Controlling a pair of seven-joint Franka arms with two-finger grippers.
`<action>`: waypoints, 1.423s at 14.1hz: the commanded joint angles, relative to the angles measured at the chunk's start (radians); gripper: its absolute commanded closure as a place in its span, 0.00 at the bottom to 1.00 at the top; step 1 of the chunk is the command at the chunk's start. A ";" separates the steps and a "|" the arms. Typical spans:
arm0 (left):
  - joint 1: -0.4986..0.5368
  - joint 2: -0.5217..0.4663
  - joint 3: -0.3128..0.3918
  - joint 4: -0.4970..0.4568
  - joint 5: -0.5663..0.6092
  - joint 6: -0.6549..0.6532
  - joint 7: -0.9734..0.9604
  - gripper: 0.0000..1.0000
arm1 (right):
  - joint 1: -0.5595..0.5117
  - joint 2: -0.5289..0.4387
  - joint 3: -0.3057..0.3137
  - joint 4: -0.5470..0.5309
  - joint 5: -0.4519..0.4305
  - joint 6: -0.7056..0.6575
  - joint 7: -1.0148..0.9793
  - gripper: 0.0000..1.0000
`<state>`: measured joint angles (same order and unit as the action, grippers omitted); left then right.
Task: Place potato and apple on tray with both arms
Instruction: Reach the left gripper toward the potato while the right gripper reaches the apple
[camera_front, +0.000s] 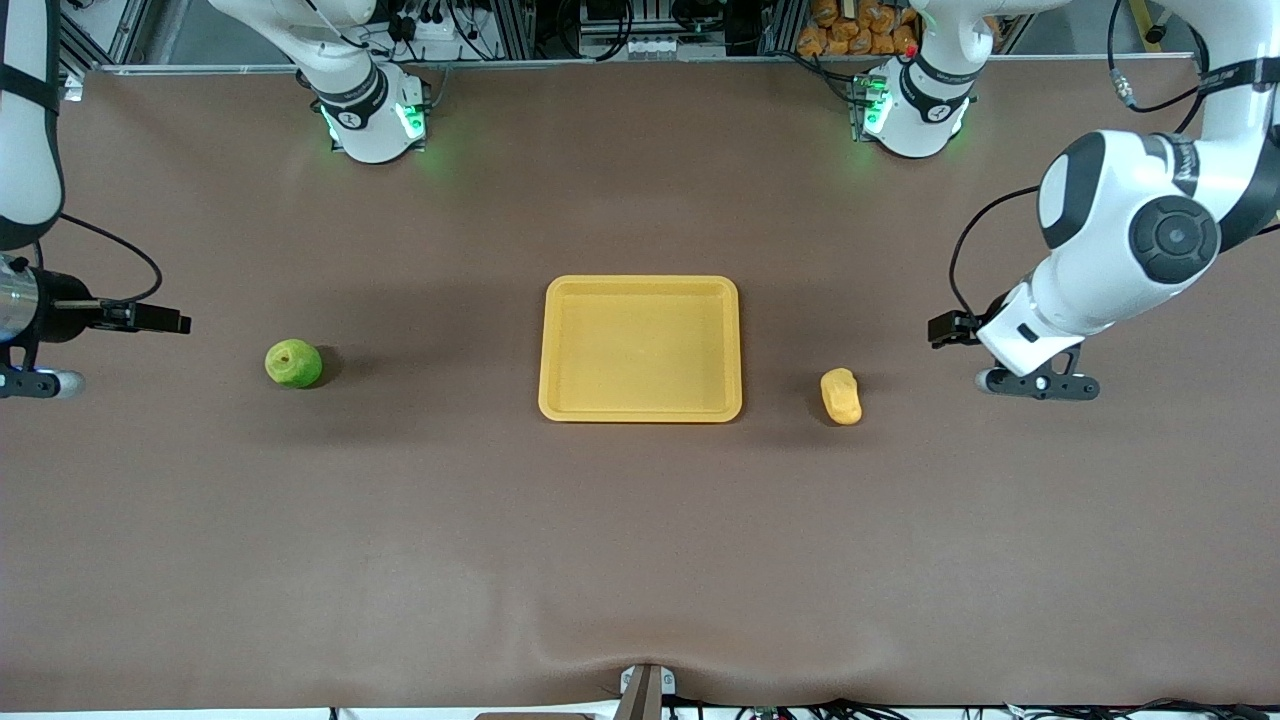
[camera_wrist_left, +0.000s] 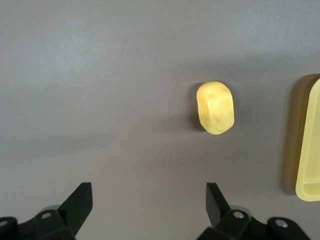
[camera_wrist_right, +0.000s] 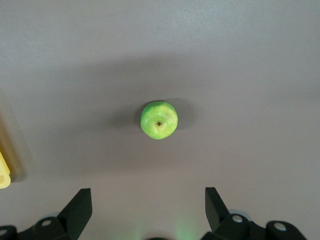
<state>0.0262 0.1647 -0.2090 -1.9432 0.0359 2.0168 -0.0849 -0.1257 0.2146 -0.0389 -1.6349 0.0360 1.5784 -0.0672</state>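
Moving at opposite table ends, both grippers hang spread wide with nothing held
Tray (camera_front: 641, 285) sits mid-table; apple (camera_front: 293, 363) lies toward the right arm's end, potato (camera_front: 841, 396) toward the left arm's, each well apart from it, with left gripper (camera_wrist_left: 149, 202) near the potato and right gripper (camera_wrist_right: 148, 207) near the apple

Left arm (camera_front: 1130, 240) bent at its end of the table, left gripper (camera_wrist_left: 147, 202) held above the tabletop, fingers (camera_wrist_left: 80, 202) spread wide, right arm (camera_front: 25, 120) likewise at its own end, right gripper (camera_wrist_right: 146, 205) raised, fingers (camera_wrist_right: 212, 202) wide apart
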 joint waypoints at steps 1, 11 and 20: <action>-0.006 0.041 -0.013 -0.006 -0.019 0.051 -0.006 0.00 | -0.029 -0.011 0.014 -0.058 -0.004 0.048 -0.013 0.00; -0.052 0.165 -0.046 -0.051 -0.019 0.255 -0.286 0.00 | -0.025 -0.011 0.014 -0.195 -0.004 0.224 -0.013 0.00; -0.066 0.231 -0.046 -0.112 -0.019 0.445 -0.375 0.00 | -0.018 -0.005 0.016 -0.324 -0.004 0.414 -0.014 0.00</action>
<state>-0.0332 0.3924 -0.2553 -2.0414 0.0358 2.4240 -0.4398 -0.1355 0.2182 -0.0344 -1.9191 0.0360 1.9464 -0.0700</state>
